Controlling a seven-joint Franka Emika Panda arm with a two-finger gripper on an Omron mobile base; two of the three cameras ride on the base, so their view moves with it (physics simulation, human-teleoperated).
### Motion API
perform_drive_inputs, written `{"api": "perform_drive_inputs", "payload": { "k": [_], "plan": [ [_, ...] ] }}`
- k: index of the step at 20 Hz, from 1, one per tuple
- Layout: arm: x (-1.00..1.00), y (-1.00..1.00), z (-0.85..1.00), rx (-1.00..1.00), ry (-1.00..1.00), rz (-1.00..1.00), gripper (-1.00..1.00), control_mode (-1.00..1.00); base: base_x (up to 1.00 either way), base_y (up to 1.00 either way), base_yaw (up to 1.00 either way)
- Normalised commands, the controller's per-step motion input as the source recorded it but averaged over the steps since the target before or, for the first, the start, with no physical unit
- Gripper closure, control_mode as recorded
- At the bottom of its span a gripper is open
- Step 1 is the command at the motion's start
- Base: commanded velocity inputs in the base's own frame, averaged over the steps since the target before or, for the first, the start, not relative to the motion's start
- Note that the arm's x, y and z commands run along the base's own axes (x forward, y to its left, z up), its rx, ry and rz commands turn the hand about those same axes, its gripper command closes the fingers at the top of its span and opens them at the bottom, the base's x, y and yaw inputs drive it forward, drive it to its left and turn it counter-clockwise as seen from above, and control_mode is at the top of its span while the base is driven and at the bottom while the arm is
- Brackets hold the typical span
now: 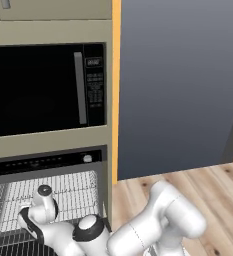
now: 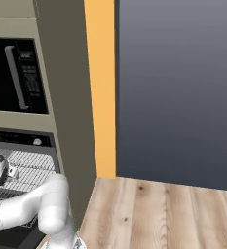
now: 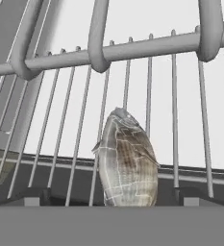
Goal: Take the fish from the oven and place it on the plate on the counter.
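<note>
Arm was reached low into the oven (image 1: 48, 165), hand down over the wire rack (image 1: 63, 192). Gripper (image 3: 112, 196) was spread wide, nothing in it; in the hand view the two fingertips (image 3: 29, 196) sat far apart at the bottom edge. Fish (image 3: 127, 166) lay flat on the rack wires, dead centre between those tips and just ahead of them, not touching either as far as I could tell. Its long axis ran roughly along the camera's line of sight, parallel to the thin rack wires and across the line joining the tips, so the jaws would close over its narrow width. Judgement: alignment looked good, next move was a short straight advance, then close. Risk: fish is thin and low, so the tips could catch on the wires. Microwave (image 1: 43, 87) sat above the oven.
</note>
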Motion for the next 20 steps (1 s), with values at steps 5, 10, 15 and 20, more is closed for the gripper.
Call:
{"api": "perform_drive_inputs", "payload": {
  "k": [5,10,15,20],
  "plan": [
    [0.0,0.0,-0.49,0.0,-0.03,-0.02,-1.0,-1.0,0.0,0.0,0.0],
    [0.0,0.0,-0.42,-0.01,-0.05,-0.03,-1.0,-1.0,0.0,0.0,0.0],
    [-0.09,0.0,-0.44,-0.11,-0.01,-0.06,-1.0,-1.0,0.0,0.0,0.0],
    [-0.09,0.01,-0.39,-0.17,0.0,-0.05,-1.0,-1.0,0.0,0.0,0.0]
  ]
}}
